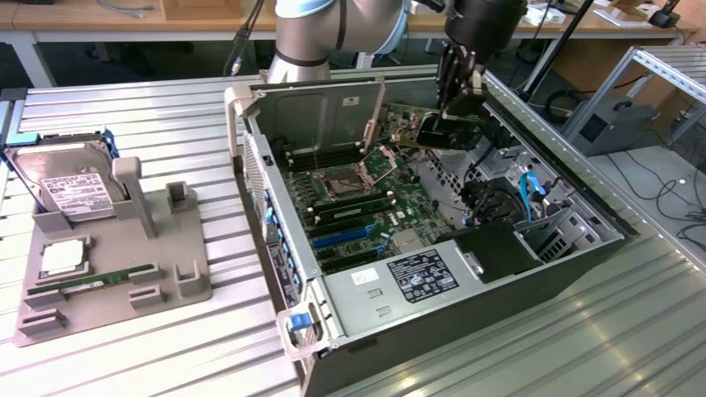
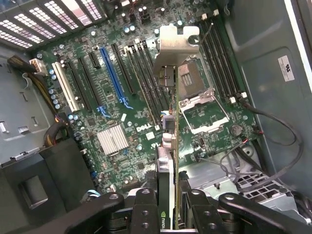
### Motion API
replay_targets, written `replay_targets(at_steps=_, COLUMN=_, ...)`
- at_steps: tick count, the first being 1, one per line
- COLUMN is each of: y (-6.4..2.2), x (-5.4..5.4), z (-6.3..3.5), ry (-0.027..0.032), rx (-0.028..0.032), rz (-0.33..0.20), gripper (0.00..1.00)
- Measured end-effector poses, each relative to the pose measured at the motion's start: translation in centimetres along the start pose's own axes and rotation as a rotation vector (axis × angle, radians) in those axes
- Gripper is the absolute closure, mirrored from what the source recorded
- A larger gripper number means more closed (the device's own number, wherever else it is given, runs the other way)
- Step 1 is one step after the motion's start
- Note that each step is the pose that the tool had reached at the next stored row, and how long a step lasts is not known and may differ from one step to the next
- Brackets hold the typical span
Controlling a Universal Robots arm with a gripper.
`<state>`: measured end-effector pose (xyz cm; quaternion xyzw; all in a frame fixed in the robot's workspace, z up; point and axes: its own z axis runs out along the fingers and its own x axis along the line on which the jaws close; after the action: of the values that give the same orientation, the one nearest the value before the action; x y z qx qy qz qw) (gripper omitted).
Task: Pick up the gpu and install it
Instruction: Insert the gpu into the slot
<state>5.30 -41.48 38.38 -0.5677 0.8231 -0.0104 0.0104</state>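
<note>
My gripper [image 1: 455, 103] hangs over the far side of the open computer case [image 1: 574, 240] and is shut on the gpu [image 1: 425, 128]. The green card is held on edge, tilted, above the motherboard [image 1: 364, 207]. In the wrist view the gpu [image 2: 168, 146] runs edge-on away from my gripper [image 2: 168, 207]. One black finger [image 2: 145, 204] presses each face. Its silver end bracket [image 2: 176, 46] is at the far end, over the memory slots beside the processor socket [image 2: 202, 105]. The card is clear of the board and touches no slot.
Blue [image 2: 114, 75] and white [image 2: 64, 87] expansion slots lie to one side of the card. Black cables [image 2: 273, 126] and the case wall crowd the socket side. On the exterior view's left a grey fixture [image 1: 165, 273] holds a hard drive [image 1: 69, 182], a processor [image 1: 63, 256] and a memory stick [image 1: 94, 283].
</note>
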Motion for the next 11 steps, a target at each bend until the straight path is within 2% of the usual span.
replay_targets(at_steps=11, y=0.00, x=0.00, z=0.01, ry=-0.0019, rx=-0.0004, rz=-0.064, gripper=0.73)
